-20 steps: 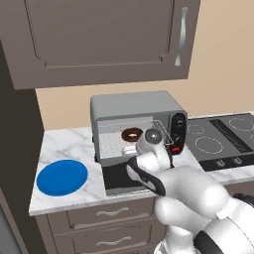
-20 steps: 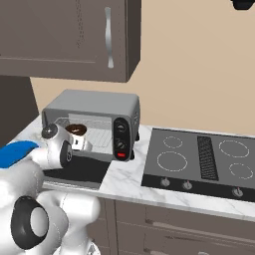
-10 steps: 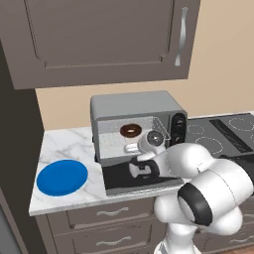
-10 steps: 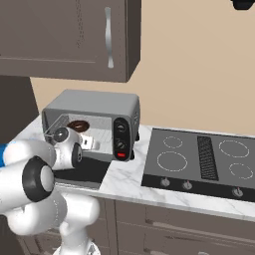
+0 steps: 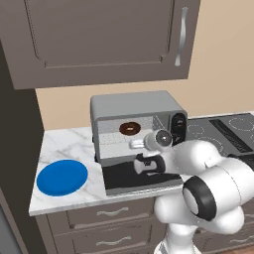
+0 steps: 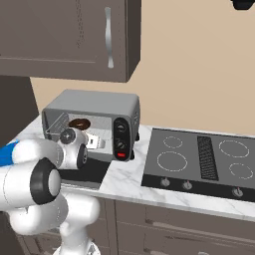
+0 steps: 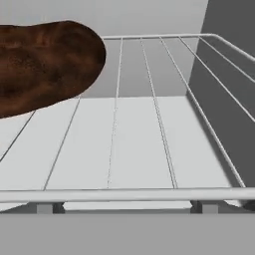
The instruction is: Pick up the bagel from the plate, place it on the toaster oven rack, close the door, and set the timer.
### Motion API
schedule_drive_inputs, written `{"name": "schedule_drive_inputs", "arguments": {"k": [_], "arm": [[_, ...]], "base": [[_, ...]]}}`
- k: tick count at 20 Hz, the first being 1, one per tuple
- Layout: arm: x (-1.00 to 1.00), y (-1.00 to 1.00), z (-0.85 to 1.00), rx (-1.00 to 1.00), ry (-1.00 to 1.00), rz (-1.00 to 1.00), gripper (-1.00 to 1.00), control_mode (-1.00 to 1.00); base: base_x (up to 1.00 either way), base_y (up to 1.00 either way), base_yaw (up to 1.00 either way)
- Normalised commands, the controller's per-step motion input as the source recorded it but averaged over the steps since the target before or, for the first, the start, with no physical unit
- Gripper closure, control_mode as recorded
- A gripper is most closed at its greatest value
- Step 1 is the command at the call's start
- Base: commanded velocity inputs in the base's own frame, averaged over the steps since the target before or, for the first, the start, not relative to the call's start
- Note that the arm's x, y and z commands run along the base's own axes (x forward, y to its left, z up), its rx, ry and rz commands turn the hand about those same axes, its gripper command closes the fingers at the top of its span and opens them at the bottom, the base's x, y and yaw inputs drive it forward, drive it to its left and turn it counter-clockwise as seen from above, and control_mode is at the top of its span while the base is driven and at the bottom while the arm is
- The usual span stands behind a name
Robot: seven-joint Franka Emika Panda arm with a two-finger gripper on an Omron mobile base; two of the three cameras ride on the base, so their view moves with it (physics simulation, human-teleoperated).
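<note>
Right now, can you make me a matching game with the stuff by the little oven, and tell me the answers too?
Things:
1. small dark brown ring-shaped bagel
2. flat round bright blue plate
3. wide dark glass oven door
4. thin silvery wire rack

Places or states:
A. folded down open
B. lying inside the oven
C. bare on the marble counter
D. carrying the bagel

Pairs: 1-B, 2-C, 3-A, 4-D

Bagel [image 7: 42,64] blocks rack [image 7: 149,129] left; right side free.
</note>
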Motion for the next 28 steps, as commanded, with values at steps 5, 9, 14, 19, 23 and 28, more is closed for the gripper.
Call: {"name": "schedule_drive_inputs", "arguments": {"k": [5, 9, 14, 19, 23, 28], "arm": [[-0.31, -0.06, 0.98, 0.00, 0.00, 0.00, -1.00, -1.00], [-0.59, -0.03, 0.96, 0.00, 0.14, 0.00, -1.00, -1.00], [-0.23, -0.04, 0.64, 0.00, 0.12, 0.00, -1.00, -1.00], [-0.41, -0.02, 0.41, 0.00, 0.17, 0.00, -1.00, -1.00], [-0.67, -0.17, 0.02, 0.02, 0.10, 0.00, -1.00, -1.00], [-0.62, -0.07, 0.00, 0.01, 0.02, 0.00, -1.00, -1.00]], "base": [[0.00, 0.00, 0.00], [0.00, 0.00, 0.00], [0.00, 0.00, 0.00], [0.00, 0.00, 0.00], [0.00, 0.00, 0.00], [0.00, 0.00, 0.00]]}}
